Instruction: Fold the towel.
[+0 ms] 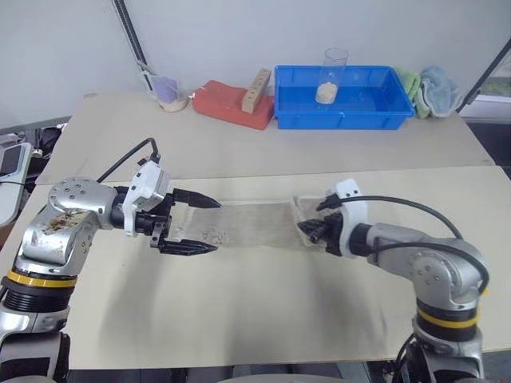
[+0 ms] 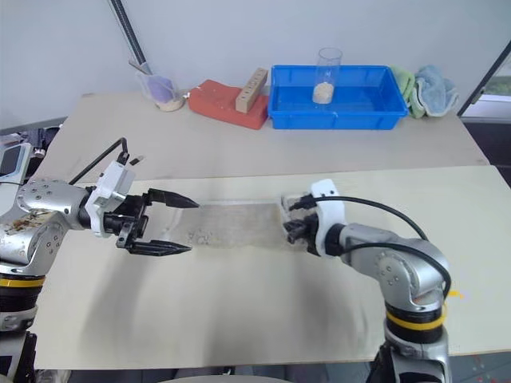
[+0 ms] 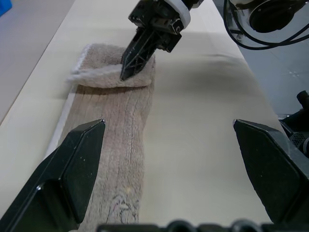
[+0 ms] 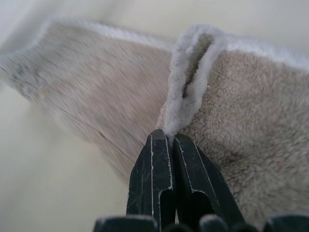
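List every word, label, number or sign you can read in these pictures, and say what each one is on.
None: no readable text on any object.
The towel has a faint dark mark near its close end, too blurred to read as letters.
The blue bin, the red block and the clear cup carry no visible label.

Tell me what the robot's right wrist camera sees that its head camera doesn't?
Right wrist view only: the thick cream-white hem doubled over and pinched between the shut black jaws of the right gripper. Head view only: the open left gripper, blue plastic bin and red block. Both show the beige terry-cloth towel on the cream table.
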### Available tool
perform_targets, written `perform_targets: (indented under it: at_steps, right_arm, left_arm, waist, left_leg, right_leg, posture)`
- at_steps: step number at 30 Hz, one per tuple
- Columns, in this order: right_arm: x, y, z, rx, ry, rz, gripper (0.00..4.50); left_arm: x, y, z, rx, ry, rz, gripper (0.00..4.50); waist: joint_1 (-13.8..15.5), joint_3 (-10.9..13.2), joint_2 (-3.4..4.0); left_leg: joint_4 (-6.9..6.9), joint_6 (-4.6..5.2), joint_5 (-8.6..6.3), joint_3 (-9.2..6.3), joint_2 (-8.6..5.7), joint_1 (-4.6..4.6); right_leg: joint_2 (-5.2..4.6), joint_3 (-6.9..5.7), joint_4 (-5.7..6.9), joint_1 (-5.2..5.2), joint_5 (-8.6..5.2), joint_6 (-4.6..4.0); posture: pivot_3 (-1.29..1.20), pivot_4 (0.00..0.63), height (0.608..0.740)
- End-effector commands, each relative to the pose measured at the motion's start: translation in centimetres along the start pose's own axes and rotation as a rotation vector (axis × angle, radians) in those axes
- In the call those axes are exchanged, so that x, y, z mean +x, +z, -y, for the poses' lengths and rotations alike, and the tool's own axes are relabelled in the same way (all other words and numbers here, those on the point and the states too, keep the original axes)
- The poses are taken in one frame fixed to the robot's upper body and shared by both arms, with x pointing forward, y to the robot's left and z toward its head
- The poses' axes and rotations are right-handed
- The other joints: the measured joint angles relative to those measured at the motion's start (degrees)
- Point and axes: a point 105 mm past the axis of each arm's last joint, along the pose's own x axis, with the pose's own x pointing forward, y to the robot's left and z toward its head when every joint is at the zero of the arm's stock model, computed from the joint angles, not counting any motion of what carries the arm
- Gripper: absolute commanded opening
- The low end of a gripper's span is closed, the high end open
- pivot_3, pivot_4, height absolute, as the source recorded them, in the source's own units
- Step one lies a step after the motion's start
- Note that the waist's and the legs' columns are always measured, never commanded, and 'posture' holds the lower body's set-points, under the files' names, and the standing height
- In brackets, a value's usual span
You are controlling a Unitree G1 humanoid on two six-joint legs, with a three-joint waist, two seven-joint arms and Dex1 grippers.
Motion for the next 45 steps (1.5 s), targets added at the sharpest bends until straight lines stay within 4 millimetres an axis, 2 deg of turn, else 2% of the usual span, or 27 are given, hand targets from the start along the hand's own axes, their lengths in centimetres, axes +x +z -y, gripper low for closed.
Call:
perform_targets:
  at_steps: [1,7,12,13,19,24,27,29,33,37,42,45]
  right_arm:
    - [0.3,0.6,-0.8,-0.025,0.019,0.023,0.04]
    - [0.9,0.2,-1.3,-0.030,0.015,0.007,0.04]
    - [0.7,0.6,-1.2,-0.060,0.008,0.037,1.59]
    - [0.4,0.9,-1.3,-0.087,0.012,0.049,2.01]
    - [-1.9,2.5,-3.3,-0.381,0.138,0.130,4.06]
    - [-3.5,3.9,-4.9,-0.595,0.281,0.190,4.06]
    - [-4.2,3.9,-5.4,-0.688,0.362,0.181,4.06]
    - [-4.3,3.6,-5.4,-0.720,0.395,0.161,4.06]
    - [-4.6,3.3,-5.4,-0.756,0.439,0.147,4.06]
    - [-4.9,3.6,-5.4,-0.769,0.458,0.155,4.06]
    - [-5.1,3.9,-5.1,-0.774,0.464,0.153,4.06]
    - [-5.2,4.1,-5.0,-0.773,0.466,0.152,4.06]
  left_arm:
    - [-0.7,0.8,-0.1,0.036,0.030,-0.001,4.50]
    - [-0.7,0.7,-0.2,0.036,0.044,0.000,4.50]
    - [-0.8,0.3,-0.3,0.018,0.078,-0.008,4.50]
    - [-1.0,0.2,-0.4,0.009,0.100,-0.006,4.50]
    - [-2.7,-1.0,-1.4,-0.084,0.344,0.037,4.50]
    - [-5.6,-2.5,-2.0,-0.213,0.636,0.100,4.50]
    - [-7.9,-5.0,-1.9,-0.376,0.844,0.120,4.50]
    - [-8.4,-6.4,-1.2,-0.470,0.927,0.130,4.50]
    - [-6.9,-7.6,0.8,-0.633,0.943,0.172,4.50]
    - [-5.1,-8.3,1.7,-0.762,0.938,0.207,4.50]
    - [-2.7,-9.1,0.6,-0.843,0.966,0.221,4.50]
    - [-1.5,-9.5,-0.4,-0.822,0.982,0.170,4.50]
  waist:
    - [0.2,0.0,0.00]
    - [0.1,0.0,0.00]
    - [0.0,0.0,0.00]
    - [0.1,0.0,0.00]
    - [0.1,0.0,0.00]
    - [0.1,0.0,-0.02]
    - [0.2,0.0,-0.03]
    - [0.3,0.0,-0.06]
    - [0.7,0.1,-0.13]
    - [1.5,0.0,-0.21]
    - [2.0,0.0,-0.21]
    - [2.1,0.0,-0.22]
  left_leg:
    - [0.00,0.00,0.00,0.00,-0.01,0.00]
    - [0.00,-0.01,0.00,-0.02,-0.02,0.01]
    - [0.00,0.00,0.00,-0.03,0.00,0.01]
    - [0.00,0.00,0.00,-0.03,0.01,0.01]
    - [-0.02,0.00,0.00,-0.17,0.00,0.00]
    - [-0.02,0.00,0.00,-0.17,0.07,0.05]
    - [-0.02,0.00,-0.01,-0.17,0.10,0.06]
    - [-0.02,0.00,-0.01,-0.19,0.11,0.07]
    - [-0.02,-0.01,-0.01,-0.23,0.10,0.07]
    - [-0.02,-0.04,0.01,-0.31,0.08,0.07]
    - [-0.02,-0.05,0.01,-0.28,0.05,0.07]
    - [-0.02,-0.09,0.03,-0.28,0.01,0.05]
  right_leg:
    - [-0.01,0.00,0.00,0.00,0.00,0.00]
    - [-0.02,0.00,-0.01,0.00,0.00,0.00]
    - [0.00,-0.01,0.00,-0.03,0.00,0.00]
    - [0.00,-0.02,0.00,-0.03,0.00,0.00]
    - [-0.04,-0.01,-0.06,-0.03,0.00,0.00]
    - [-0.03,-0.03,-0.08,-0.02,0.00,0.00]
    - [-0.06,-0.01,-0.09,0.00,0.00,0.00]
    - [-0.08,-0.02,-0.10,0.02,0.00,0.00]
    - [-0.18,0.01,-0.18,0.08,0.00,0.00]
    - [-0.20,0.00,-0.25,0.14,0.04,-0.06]
    - [-0.19,0.00,-0.32,0.15,0.05,-0.08]
    - [-0.19,-0.01,-0.38,0.18,0.08,-0.13]
  posture:
    - [0.00,0.150,0.740]
    - [0.00,0.150,0.740]
    - [0.00,0.150,0.740]
    - [0.00,0.150,0.740]
    - [0.00,0.150,0.740]
    - [0.00,0.150,0.740]
    - [0.00,0.150,0.740]
    - [0.00,0.150,0.740]
    - [0.00,0.150,0.740]
    - [0.00,0.150,0.740]
    - [0.00,0.150,0.740]
    - [0.00,0.150,0.740]
